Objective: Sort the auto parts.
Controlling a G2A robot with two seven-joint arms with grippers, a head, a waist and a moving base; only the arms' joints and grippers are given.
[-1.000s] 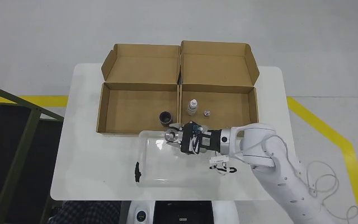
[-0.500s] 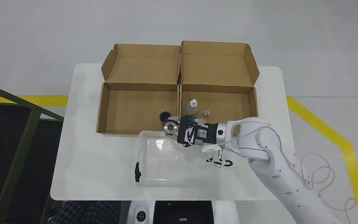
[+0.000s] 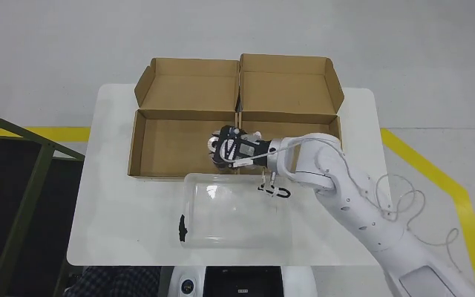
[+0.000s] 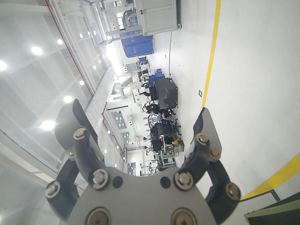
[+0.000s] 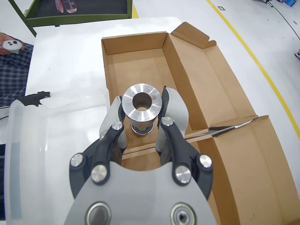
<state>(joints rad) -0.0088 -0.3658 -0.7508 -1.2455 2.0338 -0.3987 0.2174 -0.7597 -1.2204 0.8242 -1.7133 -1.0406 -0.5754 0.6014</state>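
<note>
Two open cardboard boxes sit side by side at the far side of the white table (image 3: pixel 111 185) in the top view, with a clear plastic bin (image 3: pixel 223 215) just in front of them. The right gripper (image 3: pixel 221 145) hangs over the near right corner of the left box (image 3: pixel 171 148), beside the wall it shares with the right box (image 3: pixel 286 93). In the left wrist view the left gripper (image 4: pixel 140 108) points out into the hall, its fingers spread apart with nothing between them. In the right wrist view the right gripper's fingers are clamped on a metal sleeve (image 5: pixel 127 101), held upright with its bore facing the camera. It is above the left box's floor, where a dark ring-shaped part (image 5: pixel 142 131) lies directly beneath it.
</note>
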